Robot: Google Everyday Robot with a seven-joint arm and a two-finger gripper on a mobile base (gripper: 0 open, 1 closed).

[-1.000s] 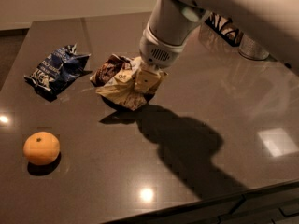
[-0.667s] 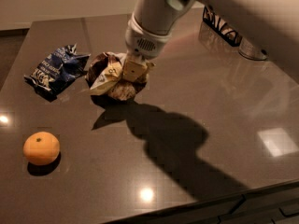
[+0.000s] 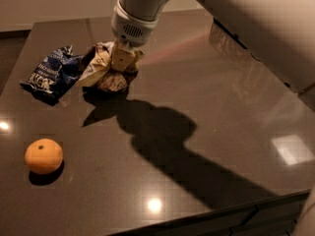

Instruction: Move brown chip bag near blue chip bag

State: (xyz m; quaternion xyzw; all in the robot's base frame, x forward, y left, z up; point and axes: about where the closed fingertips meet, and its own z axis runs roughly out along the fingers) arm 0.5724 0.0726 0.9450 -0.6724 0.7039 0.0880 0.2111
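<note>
The brown chip bag (image 3: 107, 72), crumpled cream-tan foil with a dark brown panel, hangs in my gripper (image 3: 121, 63) at the back left of the dark table. The gripper comes down from above and is shut on the bag's top, holding it just over the tabletop. The blue chip bag (image 3: 51, 74), small and dark navy with white lettering, lies flat on the table just left of the brown bag, with no visible gap between them.
An orange (image 3: 44, 156) sits on the table near the front left. The dark glossy table (image 3: 221, 132) stretches to the right and front, with its front edge at the lower right. My white arm (image 3: 256, 28) crosses the upper right.
My gripper has carried the brown chip bag left and back, from the table's middle to right beside the blue chip bag. The blue bag has been pushed slightly left, and the orange has not moved.
</note>
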